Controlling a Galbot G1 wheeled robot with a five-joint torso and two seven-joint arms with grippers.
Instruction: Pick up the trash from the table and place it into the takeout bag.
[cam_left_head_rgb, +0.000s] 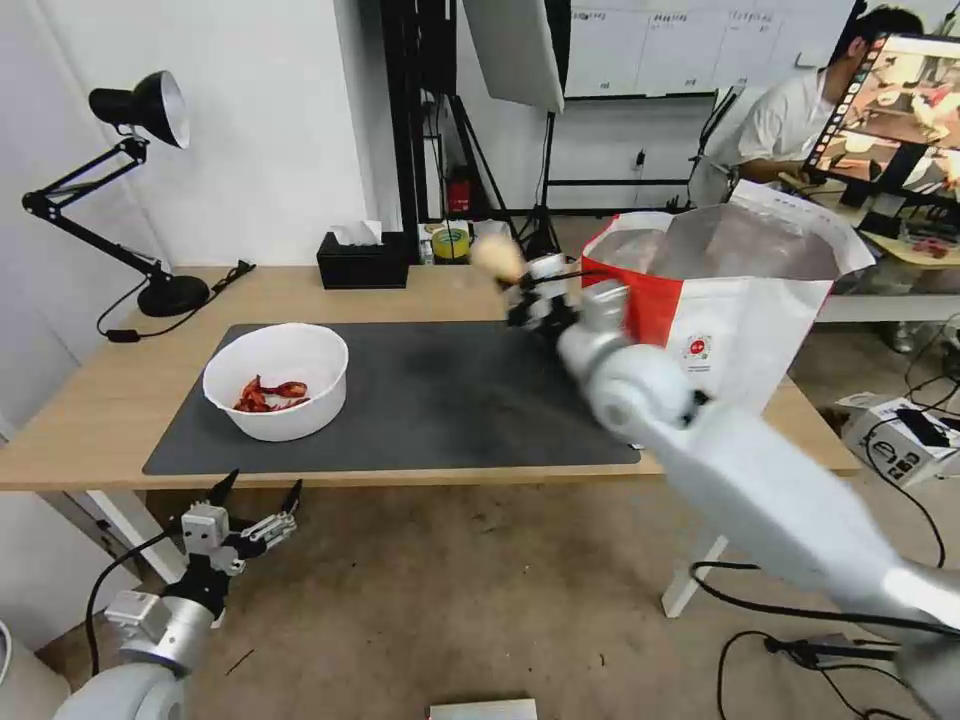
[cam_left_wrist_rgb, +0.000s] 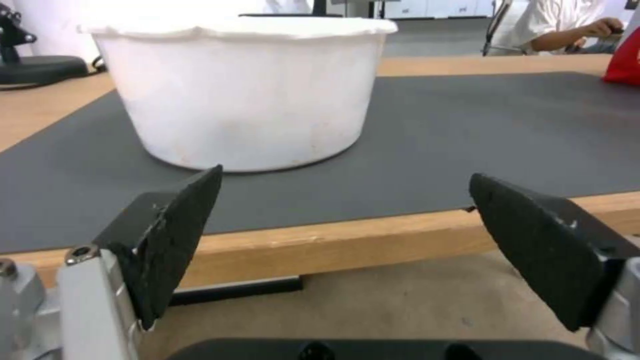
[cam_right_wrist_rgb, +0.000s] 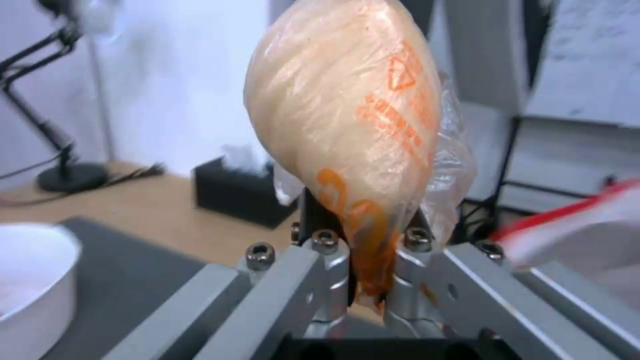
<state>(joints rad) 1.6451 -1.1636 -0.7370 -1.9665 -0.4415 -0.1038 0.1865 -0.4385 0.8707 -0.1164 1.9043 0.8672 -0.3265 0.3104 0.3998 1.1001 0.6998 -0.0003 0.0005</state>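
Wrapped lump (cam_right_wrist_rgb: 347, 130) pinched, right gripper (cam_left_head_rgb: 522, 290) raised beside takeout bag (cam_left_head_rgb: 720, 300).

Matt grey mat (cam_left_head_rgb: 440, 400) on light wood table (cam_left_head_rgb: 90, 420); foil-lined takeout bag (cam_left_head_rgb: 740, 300).

Right end effector (cam_left_head_rgb: 522, 290) grips the orange lump (cam_left_head_rgb: 497, 257) — beside the takeout bag (cam_left_head_rgb: 735, 300).

No legible text anywhere.
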